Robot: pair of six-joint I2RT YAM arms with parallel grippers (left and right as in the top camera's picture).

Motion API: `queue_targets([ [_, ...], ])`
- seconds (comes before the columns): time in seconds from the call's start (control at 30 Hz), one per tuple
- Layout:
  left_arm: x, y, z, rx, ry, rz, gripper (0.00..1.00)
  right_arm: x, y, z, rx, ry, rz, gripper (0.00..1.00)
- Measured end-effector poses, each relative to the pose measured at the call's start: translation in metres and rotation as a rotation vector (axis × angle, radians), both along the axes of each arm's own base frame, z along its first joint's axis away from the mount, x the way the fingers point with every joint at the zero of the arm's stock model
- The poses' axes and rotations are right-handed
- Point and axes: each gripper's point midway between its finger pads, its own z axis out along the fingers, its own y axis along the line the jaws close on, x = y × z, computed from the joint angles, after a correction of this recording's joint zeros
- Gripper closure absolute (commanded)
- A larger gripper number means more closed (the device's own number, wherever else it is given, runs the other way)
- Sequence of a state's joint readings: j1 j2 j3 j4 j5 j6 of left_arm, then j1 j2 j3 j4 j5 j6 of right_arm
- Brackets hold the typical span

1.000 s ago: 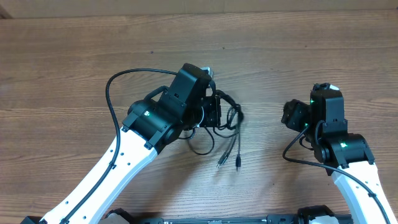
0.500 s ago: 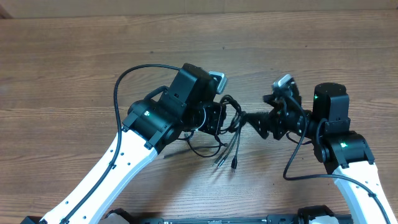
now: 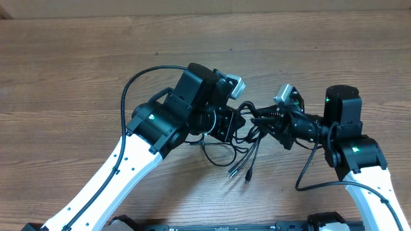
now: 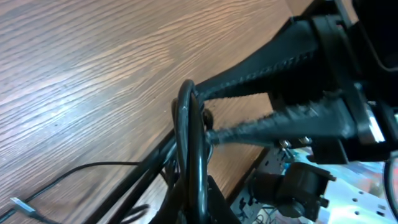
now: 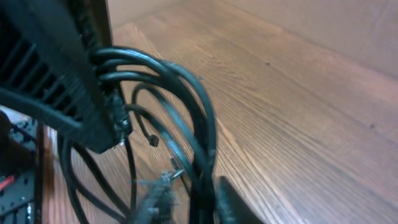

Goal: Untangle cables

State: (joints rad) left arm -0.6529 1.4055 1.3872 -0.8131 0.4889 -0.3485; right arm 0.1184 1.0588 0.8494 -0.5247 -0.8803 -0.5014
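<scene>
Left gripper (image 3: pixel 238 122) clamped on cables (image 3: pixel 252 151), anchoring bundle; right gripper (image 3: pixel 255 120) pinches one loop, likely to pull it free

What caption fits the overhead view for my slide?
Overhead: left gripper clamped on a bundle of thin black cables over the brown wooden table; right gripper fingers straddle one loop.

Overhead, the fingertips of the left gripper (image 3: pixel 240 120) poke out past its own body, right beside the cables (image 3: pixel 250 144). The plugs (image 3: pixel 232 173) at the cables' lower ends are too small to identify. In both wrist views the cables blur and run off the bottom edge.
</scene>
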Motion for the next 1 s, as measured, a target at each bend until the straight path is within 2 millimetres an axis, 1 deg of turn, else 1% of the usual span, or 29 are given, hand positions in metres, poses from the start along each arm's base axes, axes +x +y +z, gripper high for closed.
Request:
queue_targets([
  [0.1, -0.001, -0.001, 0.001, -0.009, 0.008, -0.001, 0.96, 0.001, -0.001, 0.000, -0.003, -0.001, -0.004, 0.96],
  [0.33, 0.002, -0.003, 0.004, -0.025, 0.012, 0.015, 0.96, 0.001, -0.001, 0.000, 0.005, 0.017, -0.016, 0.96],
  [0.5, 0.004, -0.003, 0.004, -0.026, 0.011, 0.029, 0.96, 0.012, -0.007, -0.002, 0.017, 0.090, -0.122, 0.96],
  [0.6, 0.009, 0.002, 0.001, -0.005, 0.028, 0.091, 0.96, 0.023, -0.013, -0.004, 0.028, 0.147, -0.229, 0.96],
  [0.67, 0.012, 0.005, -0.001, 0.004, 0.044, 0.131, 0.96, 0.035, -0.028, -0.012, 0.022, 0.210, -0.377, 0.96],
  [0.7, 0.013, 0.005, -0.002, 0.006, 0.046, 0.139, 0.96, 0.039, -0.033, -0.014, 0.018, 0.223, -0.420, 0.96],
  [0.77, 0.014, 0.006, -0.002, 0.008, 0.055, 0.155, 0.96, 0.050, -0.053, -0.022, 0.013, 0.281, -0.594, 0.96],
  [0.83, 0.013, 0.008, -0.004, 0.016, 0.064, 0.162, 0.96, 0.056, -0.071, -0.031, 0.016, 0.339, -0.743, 0.96],
  [0.93, 0.013, 0.010, -0.006, 0.027, 0.068, 0.172, 0.96, 0.058, -0.092, -0.041, 0.021, 0.403, -0.914, 0.96],
  [1.0, 0.013, 0.010, -0.006, 0.028, 0.067, 0.174, 0.96, 0.057, -0.099, -0.044, 0.022, 0.423, -0.966, 0.96],
])
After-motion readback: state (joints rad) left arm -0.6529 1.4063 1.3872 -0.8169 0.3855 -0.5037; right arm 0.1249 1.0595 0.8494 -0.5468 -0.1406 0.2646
